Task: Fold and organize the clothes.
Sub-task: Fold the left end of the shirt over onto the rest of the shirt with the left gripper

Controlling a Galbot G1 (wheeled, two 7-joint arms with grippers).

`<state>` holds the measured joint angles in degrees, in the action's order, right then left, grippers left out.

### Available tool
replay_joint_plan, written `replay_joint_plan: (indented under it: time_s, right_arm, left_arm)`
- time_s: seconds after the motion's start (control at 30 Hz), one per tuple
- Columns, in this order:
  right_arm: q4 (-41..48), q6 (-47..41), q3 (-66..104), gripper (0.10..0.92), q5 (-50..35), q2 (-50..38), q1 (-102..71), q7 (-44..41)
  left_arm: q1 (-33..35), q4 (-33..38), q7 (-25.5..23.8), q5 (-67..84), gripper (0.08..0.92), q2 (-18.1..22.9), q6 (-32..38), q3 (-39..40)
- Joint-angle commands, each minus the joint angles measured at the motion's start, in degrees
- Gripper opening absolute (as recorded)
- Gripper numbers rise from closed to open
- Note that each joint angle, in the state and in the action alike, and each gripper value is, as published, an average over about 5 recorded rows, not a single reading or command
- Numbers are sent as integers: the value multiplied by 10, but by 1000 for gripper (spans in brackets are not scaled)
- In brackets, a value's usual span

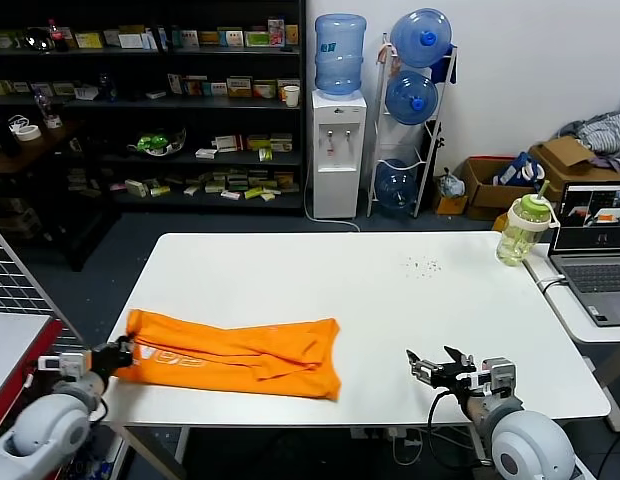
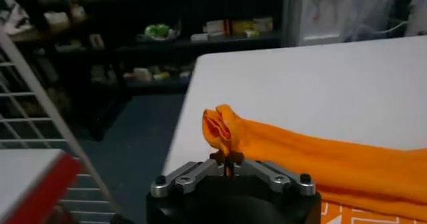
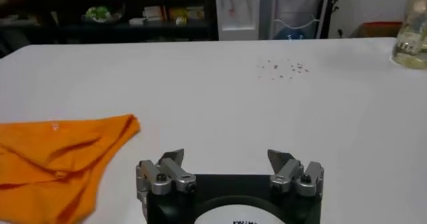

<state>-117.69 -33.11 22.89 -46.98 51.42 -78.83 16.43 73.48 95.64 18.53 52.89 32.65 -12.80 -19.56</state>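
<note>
The orange T-shirt (image 1: 240, 355) lies folded into a long band on the white table (image 1: 390, 290), at the front left, with white lettering showing near its left end. My left gripper (image 1: 123, 352) is shut on the shirt's left end; in the left wrist view the fabric (image 2: 293, 152) bunches up into the closed jaws of that gripper (image 2: 229, 160). My right gripper (image 1: 437, 364) is open and empty above the table's front right, well to the right of the shirt. In the right wrist view the right gripper (image 3: 227, 157) has its fingers wide apart, and the shirt's right end (image 3: 60, 152) lies off to one side.
A green-lidded drink bottle (image 1: 522, 228) stands at the table's far right edge. A laptop (image 1: 598, 250) sits on a side table to the right. A red-edged wire rack (image 1: 15, 320) stands left of the table. Small crumbs (image 1: 422, 265) dot the far right of the table.
</note>
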Motion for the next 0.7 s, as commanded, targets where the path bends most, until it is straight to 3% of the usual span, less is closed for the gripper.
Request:
replay_joint_plan:
  time_s: [0.03,0.2,0.37,0.53,0.7]
  right_arm:
    - [1,4,5,823,7,6,-6,-1]
    - [3,5,10,823,18,14,-17,-1]
    - [1,5,22,823,30,26,-35,0]
    - [1,7,41,823,40,36,-58,0]
    - [-4,9,53,823,46,46,-75,-1]
  left_arm:
    - [-3,-92,-14,-1,126,-118,11,-24]
    - [6,24,23,63,126,-77,-30,-23]
    - [-40,159,112,198,126,37,-111,13]
    - [-117,208,203,264,126,119,-130,110]
    - [-191,216,245,275,126,172,-129,192]
